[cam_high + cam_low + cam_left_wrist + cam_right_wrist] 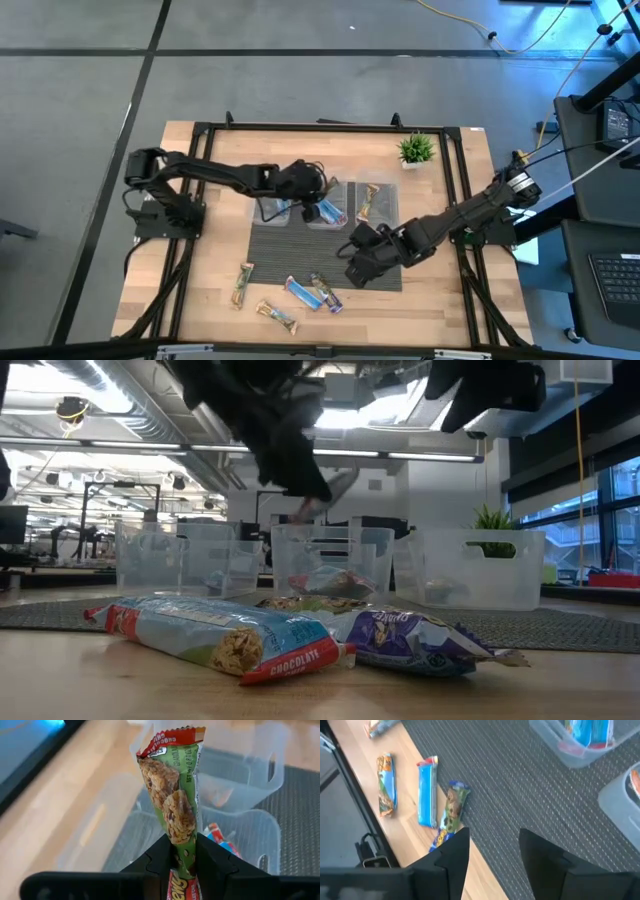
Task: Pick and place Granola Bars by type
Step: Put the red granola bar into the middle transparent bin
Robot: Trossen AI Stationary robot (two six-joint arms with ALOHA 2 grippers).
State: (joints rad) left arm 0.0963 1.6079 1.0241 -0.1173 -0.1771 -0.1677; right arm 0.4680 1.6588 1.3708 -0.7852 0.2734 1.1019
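Note:
My left gripper [316, 206] hovers over the row of clear bins, shut on a green-wrapped granola bar [176, 800]; in the low view it hangs above the middle bin [330, 565]. My right gripper [492, 850] is open above the dark mat's near edge, touching nothing. Several bars lie flat on the wood near the table's near edge: a tan-gold one [244, 282], another [277, 316], a blue one [303, 293] and a multicoloured one [326, 293]. The blue bar [426, 790] and the multicoloured bar [451, 812] lie just ahead of the right fingers. My left gripper pinches the green bar between its two fingers near one end [183, 866]. The rest of the wrapper sticks out beyond the fingertips to its crimped free end [172, 740]. The bar is lifted clear, above the bins.
Three clear bins stand in a row on the mat's far part: left [275, 207], middle [326, 207] with a blue bar, right [372, 203] with a tan bar. A small potted plant [416, 150] stands at the far right. Bare wood [210, 270] lies left of the mat.

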